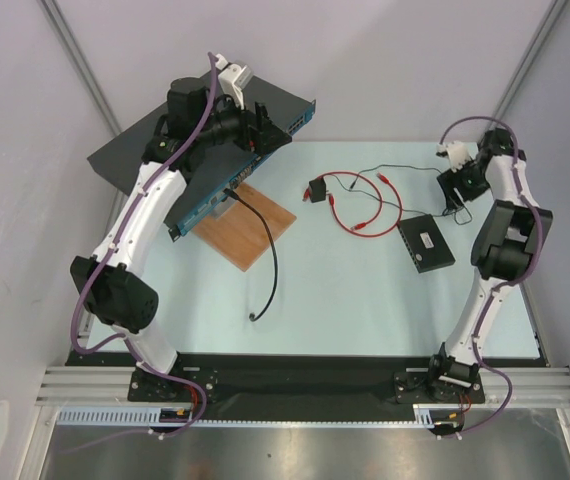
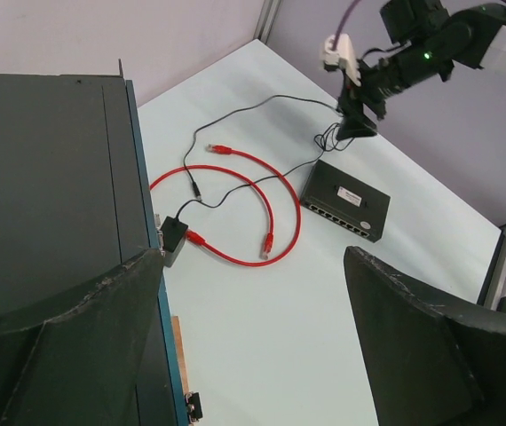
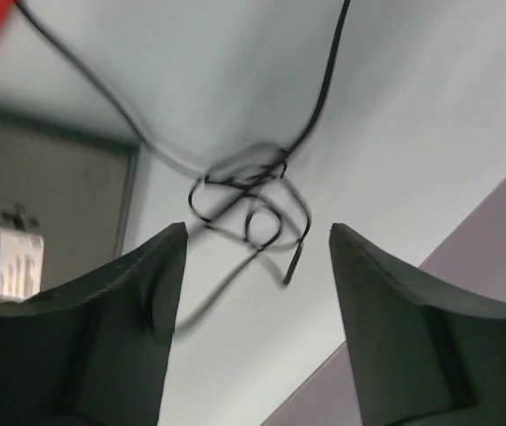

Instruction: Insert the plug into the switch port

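1. Fingers of the right gripper (image 3: 257, 235) stand apart with nothing between them. They hang over a tangle of thin black wire (image 3: 249, 191), at the far right of the table (image 1: 365, 300).
2. Fingers of the left gripper (image 2: 253, 257) are also spread and empty, up over the big rack unit (image 2: 49, 177).
3. The plug (image 1: 363, 228) lies loose on the table at the end of the red cable (image 1: 395, 205), in neither gripper. More than one red end shows, and this one is nearest the switch (image 1: 426, 243).
4. The switch lies flat, label up, just beside the right gripper on its near side. Its row of ports (image 2: 342, 220) faces toward the middle of the table, where the plug lies.
5. From the right fingers the plug lies past the switch, toward the table's middle and a little nearer the bases.
6. The plug's long axis looks roughly square to the port side, with its tip pointing away from the ports, though it is too small to be sure. It would likely need turning after pickup.
7. The right arm is clearly the nearer; the left is well apart.
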Tool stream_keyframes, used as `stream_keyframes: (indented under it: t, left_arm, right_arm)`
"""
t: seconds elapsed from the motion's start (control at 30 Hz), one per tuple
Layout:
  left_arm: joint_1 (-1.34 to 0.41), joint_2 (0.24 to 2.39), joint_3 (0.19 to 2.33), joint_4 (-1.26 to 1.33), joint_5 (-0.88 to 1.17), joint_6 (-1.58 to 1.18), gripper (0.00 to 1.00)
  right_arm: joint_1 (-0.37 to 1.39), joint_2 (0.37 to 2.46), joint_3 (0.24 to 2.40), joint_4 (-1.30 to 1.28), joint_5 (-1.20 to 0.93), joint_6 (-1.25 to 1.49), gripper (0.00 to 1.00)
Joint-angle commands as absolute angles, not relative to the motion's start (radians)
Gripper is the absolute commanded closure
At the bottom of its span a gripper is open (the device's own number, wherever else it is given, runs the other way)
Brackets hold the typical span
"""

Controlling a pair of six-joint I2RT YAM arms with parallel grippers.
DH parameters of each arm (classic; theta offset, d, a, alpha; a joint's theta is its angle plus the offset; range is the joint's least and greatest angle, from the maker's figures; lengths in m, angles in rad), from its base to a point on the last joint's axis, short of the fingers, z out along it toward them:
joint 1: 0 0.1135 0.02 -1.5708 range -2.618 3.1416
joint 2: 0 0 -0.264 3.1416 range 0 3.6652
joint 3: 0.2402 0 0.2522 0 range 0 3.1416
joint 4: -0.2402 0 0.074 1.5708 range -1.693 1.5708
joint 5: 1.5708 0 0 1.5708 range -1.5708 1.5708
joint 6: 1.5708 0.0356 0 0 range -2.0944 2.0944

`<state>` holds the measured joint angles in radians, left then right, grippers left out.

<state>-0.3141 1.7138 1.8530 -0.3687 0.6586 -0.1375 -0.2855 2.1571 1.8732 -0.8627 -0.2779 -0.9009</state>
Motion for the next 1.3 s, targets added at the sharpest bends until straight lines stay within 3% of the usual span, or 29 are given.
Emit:
stream_keyframes:
  t: [0.0,0.03,0.13,0.43,0.57,0.83,1.0,1.1,1.13,1.2,1.27]
  left_arm:
    - [-0.324,1.692,1.873,-0.350,0.675,-0.106,0.11]
    - [-0.324,1.690,1.871,-0.347,0.678,-0.109,0.11]
    - [-0.324,1.695,1.881,-0.357,0.670,-0.109,0.11]
    - [-0.324,1.686,1.885,-0.393,0.627,-0.089,0.11]
    - [-0.324,1.681,1.884,-0.400,0.617,-0.080,0.11]
    - [-0.324,1.698,1.891,-0.397,0.626,-0.098,0.11]
    - [-0.322,1.724,1.919,-0.397,0.663,-0.127,0.10]
    - [-0.322,1.726,1.917,-0.374,0.692,-0.158,0.11]
    - [-0.324,1.727,1.916,-0.370,0.695,-0.175,0.11]
    - [-0.324,1.730,1.916,-0.351,0.713,-0.192,0.11]
    - [-0.324,1.732,1.916,-0.328,0.729,-0.216,0.11]
  right_arm:
    - [-0.204,2.207,2.085,-0.827,-0.319,-0.839,0.28]
    - [-0.190,2.229,2.120,-0.822,-0.322,-0.828,0.19]
    - [-0.131,2.312,2.235,-0.772,-0.305,-0.784,0.13]
    - [-0.063,2.465,2.322,-0.516,-0.172,-0.651,0.27]
    - [-0.081,2.528,2.364,-0.505,-0.092,-0.565,0.24]
    - [-0.136,2.579,2.365,-0.567,-0.169,-0.486,0.28]
    - [-0.147,2.588,2.365,-0.673,-0.297,-0.486,0.39]
    - [-0.147,2.583,2.365,-0.730,-0.357,-0.502,0.55]
    - [-0.147,2.579,2.367,-0.742,-0.371,-0.503,0.66]
    - [-0.147,2.573,2.370,-0.771,-0.393,-0.499,0.73]
    - [-0.147,2.559,2.378,-0.793,-0.399,-0.497,0.94]
